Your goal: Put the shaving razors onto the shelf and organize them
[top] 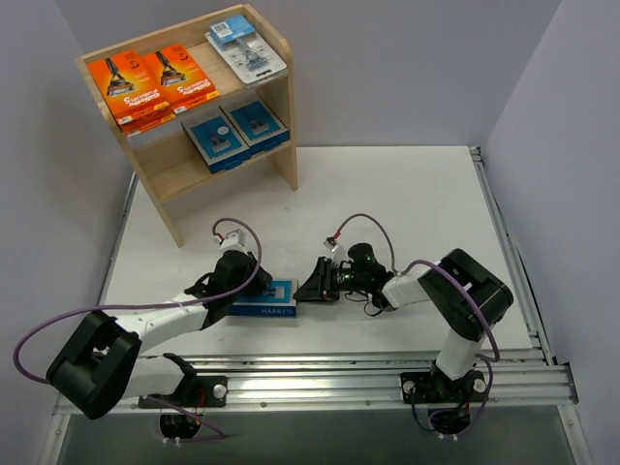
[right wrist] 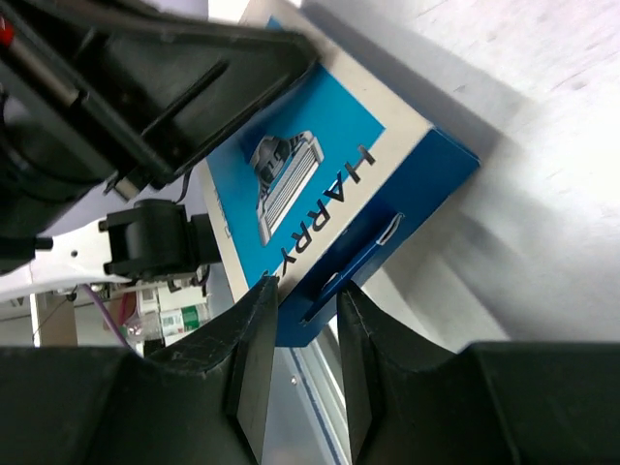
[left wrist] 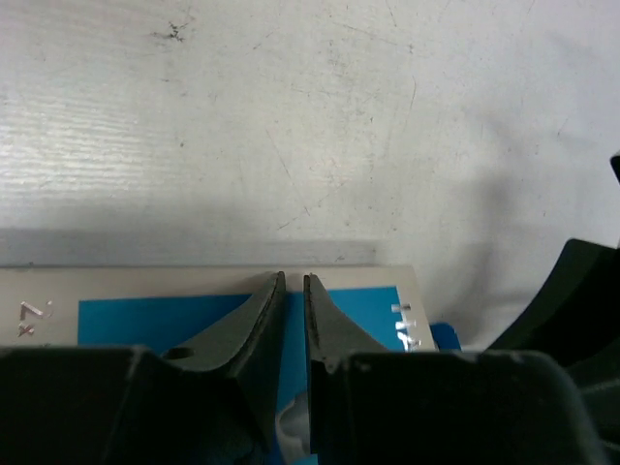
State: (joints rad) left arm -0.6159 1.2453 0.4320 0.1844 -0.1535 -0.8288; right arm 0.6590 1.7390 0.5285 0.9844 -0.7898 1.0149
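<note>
Close under our right claw [right wrist: 306, 291], jaws narrow about its end edge, the blue box [right wrist: 310, 136] tilts with its front edge off the bench [top: 407, 194], well apart from the shelf [top: 284, 126]; whether that edge is pinched we cannot tell. Lifting on so slight a hold, we judge, could let the box twist free. Both arms reach low and inward, our left claw [left wrist: 294, 278], almost closed and its hold unclear too, over the box's other end.

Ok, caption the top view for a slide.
Left gripper and right gripper meet at a blue box; five packs sit on the shelf.
</note>
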